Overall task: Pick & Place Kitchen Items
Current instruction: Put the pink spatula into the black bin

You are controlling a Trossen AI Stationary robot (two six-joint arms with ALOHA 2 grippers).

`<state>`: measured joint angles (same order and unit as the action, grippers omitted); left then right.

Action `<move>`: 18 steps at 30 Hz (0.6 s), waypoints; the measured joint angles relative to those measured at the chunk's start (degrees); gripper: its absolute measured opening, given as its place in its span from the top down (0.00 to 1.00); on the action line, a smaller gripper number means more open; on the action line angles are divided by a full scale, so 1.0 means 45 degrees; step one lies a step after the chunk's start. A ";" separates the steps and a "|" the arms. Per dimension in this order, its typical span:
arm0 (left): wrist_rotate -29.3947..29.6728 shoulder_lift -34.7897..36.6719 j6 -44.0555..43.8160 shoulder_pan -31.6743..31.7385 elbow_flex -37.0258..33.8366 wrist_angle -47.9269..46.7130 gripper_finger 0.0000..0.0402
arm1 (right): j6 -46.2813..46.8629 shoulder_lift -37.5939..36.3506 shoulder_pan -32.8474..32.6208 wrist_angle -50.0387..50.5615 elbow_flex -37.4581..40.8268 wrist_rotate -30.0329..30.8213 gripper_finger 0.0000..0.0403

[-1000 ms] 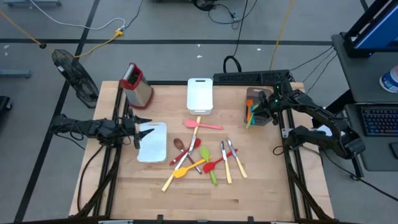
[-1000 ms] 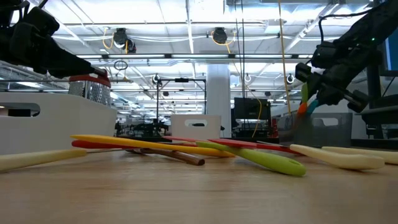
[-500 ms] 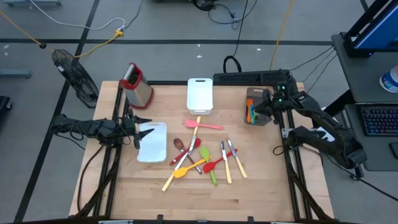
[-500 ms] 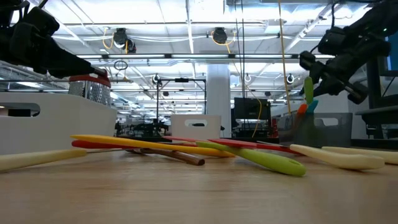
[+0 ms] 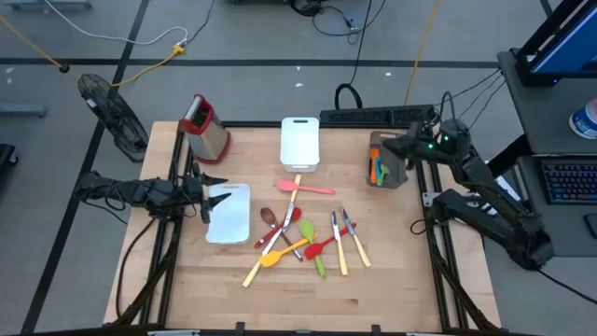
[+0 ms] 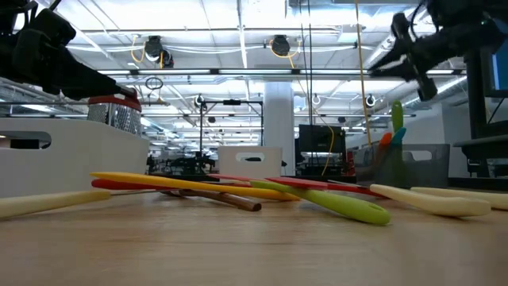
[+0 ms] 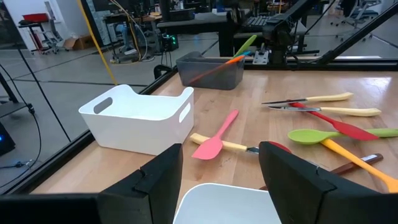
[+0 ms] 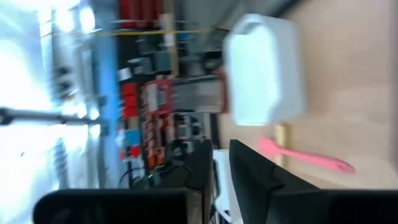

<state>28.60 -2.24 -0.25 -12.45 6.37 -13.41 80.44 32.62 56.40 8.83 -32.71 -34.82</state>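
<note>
The wooden table [image 5: 280,289] sits in an open lab. On my left, the left gripper [image 5: 207,196] waits with fingers apart over a white tray [image 5: 229,213]. In the middle lie the kitchen items [image 5: 308,233] — spoons and spatulas, overlapping. At the far right, a brown tray [image 5: 384,159] holds a few utensils; the right gripper [image 5: 396,149] hangs above it, fingers nearly together, holding nothing I can see. My worry — grabbing from that tangle could drag neighbours along.

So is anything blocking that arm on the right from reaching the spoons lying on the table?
Nothing visible. The right gripper hangs above the brown bin, and only bare table lies between it and the spoons.
</note>
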 joint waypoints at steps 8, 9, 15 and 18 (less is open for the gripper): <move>-0.0010 0.0000 0.0000 -0.0003 0.0005 -0.0005 0.46 | -0.1910 -0.0138 -0.2202 -0.4687 0.0000 0.1605 0.88; -0.0011 0.0000 0.0000 -0.0001 0.0000 -0.0010 0.46 | -0.2140 -0.0127 -0.2506 -0.5203 0.0000 0.1803 0.88; -0.0015 0.0000 -0.0049 -0.0002 0.0003 -0.0010 0.46 | -0.3704 -0.0057 -0.4337 -0.6802 0.0000 0.2682 0.88; -0.0019 0.0000 -0.0049 -0.0004 0.0004 -0.0007 0.46 | -0.4572 0.0037 -0.5199 -0.6651 0.0000 0.3006 0.88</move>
<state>28.51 -2.24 -0.47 -12.46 6.39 -13.44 59.87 32.79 33.00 -21.10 -32.71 -21.30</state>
